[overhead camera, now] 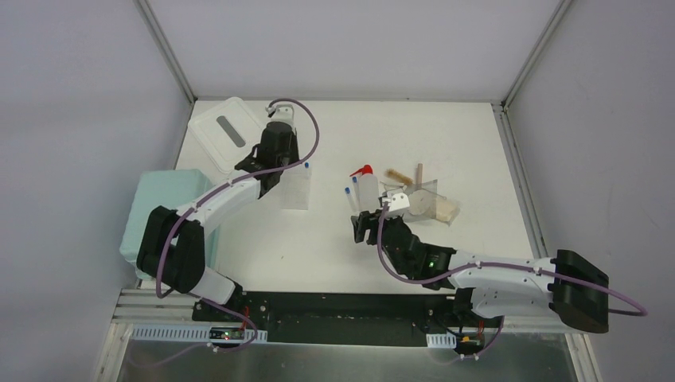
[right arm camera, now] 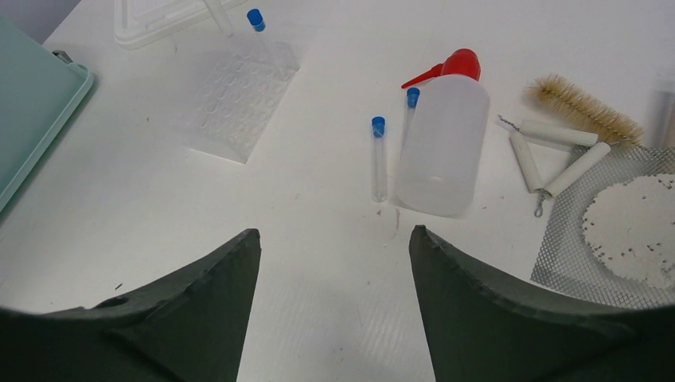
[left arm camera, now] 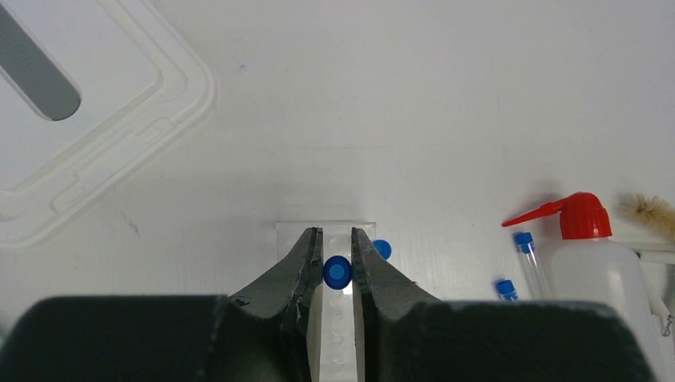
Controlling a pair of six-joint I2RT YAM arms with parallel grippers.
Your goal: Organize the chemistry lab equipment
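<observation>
Left end effector [left arm camera: 337, 235] pinches blue-capped tube [left arm camera: 337, 272] over tube rack [right arm camera: 235, 99]; right end effector [right arm camera: 334, 232] spread.
Keep tube upright, centre on a free well, lower before releasing. Loose tube [right arm camera: 379, 159] lies near squeeze bottle [right arm camera: 442, 143].

Heads up, you've got nothing readable in any of the three views. The white squeeze bottle [right arm camera: 440, 147] faces you plain, the tube rack [right arm camera: 239, 99] is bare clear plastic, and the blue-capped tubes [right arm camera: 379, 163] carry no marks you can make out.
</observation>
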